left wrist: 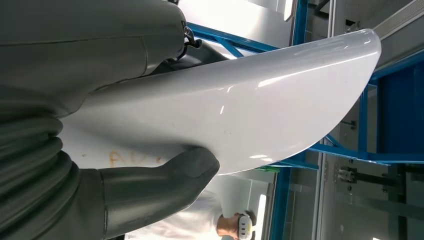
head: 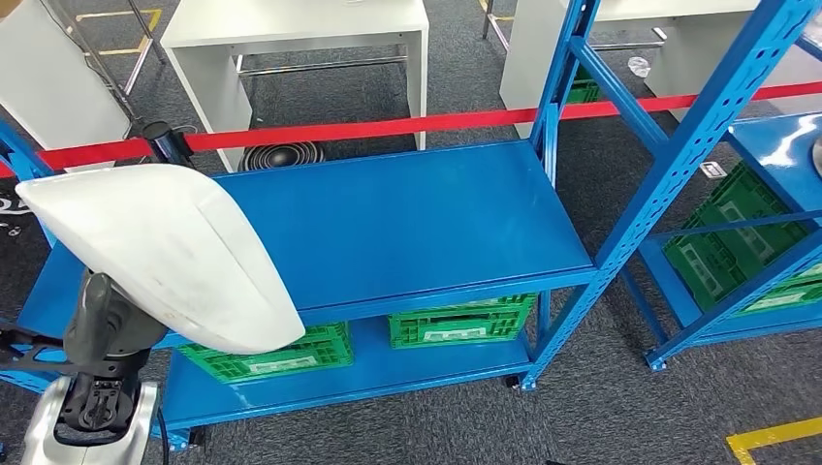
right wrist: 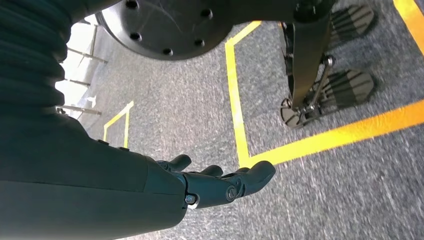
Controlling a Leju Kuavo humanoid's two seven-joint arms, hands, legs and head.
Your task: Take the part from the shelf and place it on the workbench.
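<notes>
The part is a large white curved shell (head: 165,250). My left hand (head: 109,334) grips it from below and holds it up in front of the blue shelf (head: 407,218), over the shelf's left end. In the left wrist view the thumb (left wrist: 165,185) presses on the shell's (left wrist: 240,107) glossy face, with the other fingers behind it. My right hand (right wrist: 220,182) hangs beside my body over the grey carpet, fingers stretched out and holding nothing.
Green crates (head: 463,320) sit on the shelf's lower level. A second blue rack (head: 746,194) with green crates stands to the right. A red barrier tape (head: 388,126) runs behind the shelf, with white tables (head: 291,39) beyond. A person in white (left wrist: 220,225) stands nearby.
</notes>
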